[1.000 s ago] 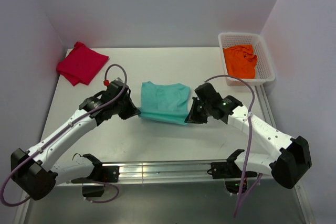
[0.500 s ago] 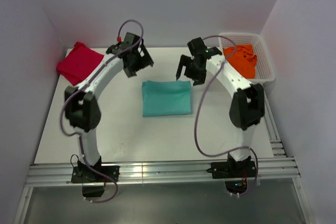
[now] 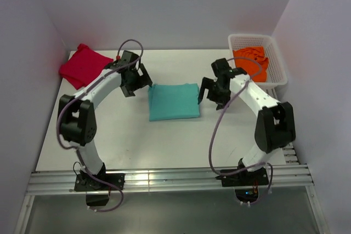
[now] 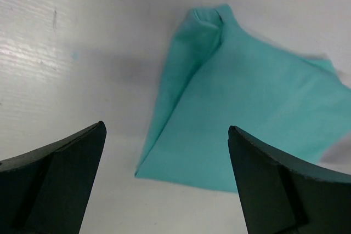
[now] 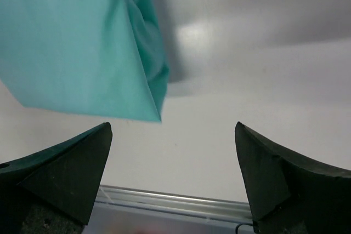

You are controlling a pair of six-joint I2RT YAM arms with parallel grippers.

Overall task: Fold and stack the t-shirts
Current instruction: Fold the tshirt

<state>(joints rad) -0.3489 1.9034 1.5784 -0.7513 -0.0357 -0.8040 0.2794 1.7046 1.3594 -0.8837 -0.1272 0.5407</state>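
**Two folded, one to go**

We saw the teal t-shirt folded flat mid-table, with the left gripper and right gripper just beside it, jaws wide and holding nothing. The red t-shirt lay folded far left. The orange t-shirt sat crumpled in the basket far right. We judged that it was unfolded and that nothing was stacked yet

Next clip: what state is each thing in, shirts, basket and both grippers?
Teal-green cloth t-shirt: folded flat on the white table, lying free.
Crimson-red cloth t-shirt: folded, far left corner of the table.
White plastic mesh basket: upright, far right corner, one shirt inside.
Orange cloth t-shirt: crumpled, unfolded, in that basket.
Left gripper: open, empty.
Right gripper: open, empty.
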